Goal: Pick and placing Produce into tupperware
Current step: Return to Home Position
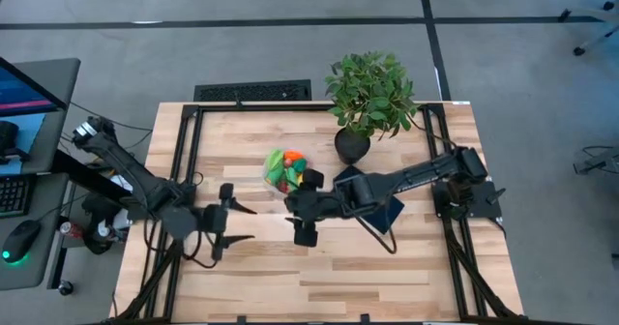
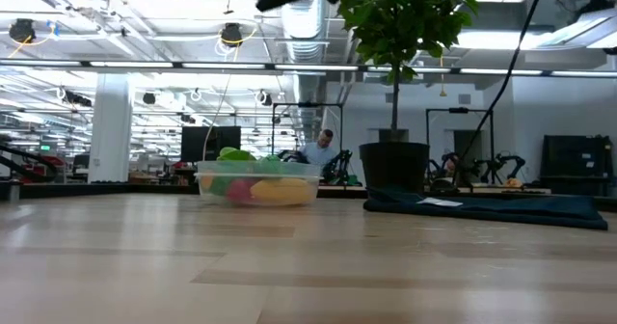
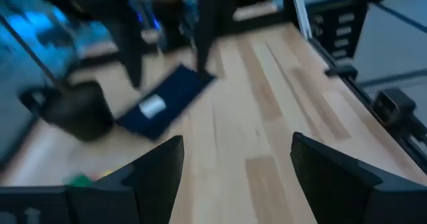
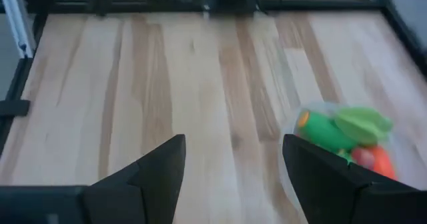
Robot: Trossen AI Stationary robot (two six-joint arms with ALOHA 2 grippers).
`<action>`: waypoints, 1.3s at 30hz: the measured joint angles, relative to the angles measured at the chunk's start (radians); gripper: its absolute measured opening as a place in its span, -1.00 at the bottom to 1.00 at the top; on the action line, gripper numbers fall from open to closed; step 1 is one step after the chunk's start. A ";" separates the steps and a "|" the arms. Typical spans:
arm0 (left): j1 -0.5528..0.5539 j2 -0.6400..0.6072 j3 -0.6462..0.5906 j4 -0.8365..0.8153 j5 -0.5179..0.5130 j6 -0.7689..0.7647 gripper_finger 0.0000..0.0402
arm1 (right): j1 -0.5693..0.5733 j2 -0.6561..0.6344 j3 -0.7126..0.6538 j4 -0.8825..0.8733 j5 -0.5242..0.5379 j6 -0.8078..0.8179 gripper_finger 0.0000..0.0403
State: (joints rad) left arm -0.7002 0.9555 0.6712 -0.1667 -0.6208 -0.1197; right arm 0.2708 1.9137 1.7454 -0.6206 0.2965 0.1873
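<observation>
Bright, even light — ceiling lamps (image 2: 231, 37) glare, shadows soft.

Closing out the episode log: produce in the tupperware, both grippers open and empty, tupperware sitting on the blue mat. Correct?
Not quite: the tupperware sits on the bare wooden table, beside the blue mat, not on it; the high view shows this. The rest holds: produce is in it, left gripper and right gripper open and empty.

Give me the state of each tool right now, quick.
Left tool: open, holding nothing.
Right tool: open, holding nothing.
</observation>
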 joint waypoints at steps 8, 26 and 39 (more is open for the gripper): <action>0.000 -0.133 0.000 0.040 -0.057 0.156 0.32 | 0.029 -0.011 -0.002 0.068 0.019 -0.092 0.21; 0.210 -0.260 0.000 0.396 0.475 0.558 0.32 | 0.049 -0.214 0.000 0.128 -0.011 -0.264 0.21; 0.573 -0.368 -0.002 0.131 0.669 0.462 0.32 | 0.053 -0.341 -0.102 -0.002 -0.001 -0.152 0.21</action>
State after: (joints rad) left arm -0.1276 0.5877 0.6690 -0.0357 0.0483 0.3425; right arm 0.3241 1.5731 1.6432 -0.6231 0.2955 0.0350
